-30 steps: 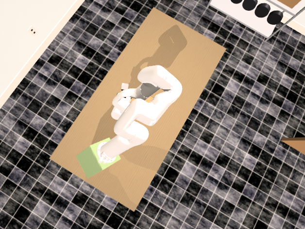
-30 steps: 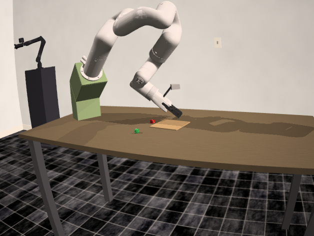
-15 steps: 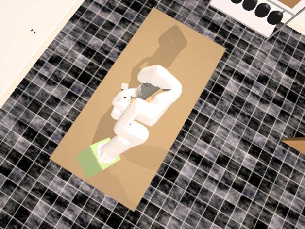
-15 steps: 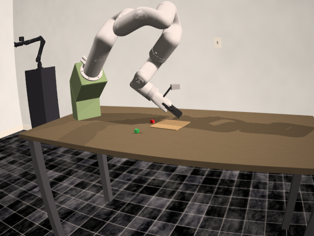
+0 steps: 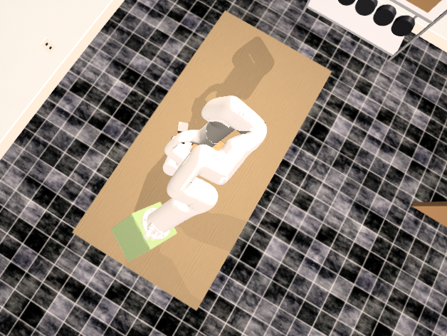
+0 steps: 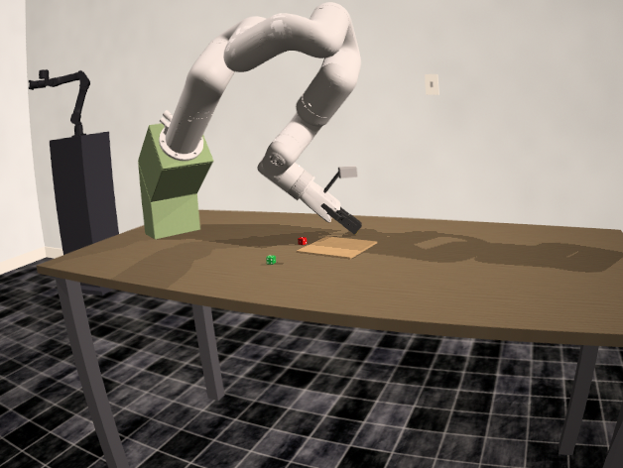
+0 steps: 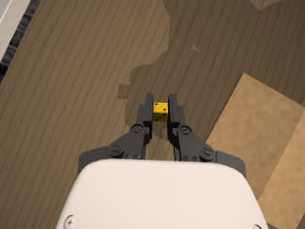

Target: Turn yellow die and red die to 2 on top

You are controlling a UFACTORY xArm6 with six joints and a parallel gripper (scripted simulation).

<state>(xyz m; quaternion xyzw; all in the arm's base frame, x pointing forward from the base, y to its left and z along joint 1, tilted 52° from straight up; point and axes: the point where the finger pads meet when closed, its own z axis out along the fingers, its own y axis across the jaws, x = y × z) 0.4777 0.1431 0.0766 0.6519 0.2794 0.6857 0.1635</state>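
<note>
Top view: arm (image 5: pixel 195 173) hides red & green dice; mat (image 5: pixel 218 146) mostly covered too. Ext. view: yellow die hidden at fingers (image 6: pixel 348 220); pips on green die (image 6: pixel 271 259) & red die (image 6: pixel 302 241) too small to read. Wrist view: mat (image 7: pixel 259 121) cut off at right edge.

No visible change from the earlier pictures.
</note>
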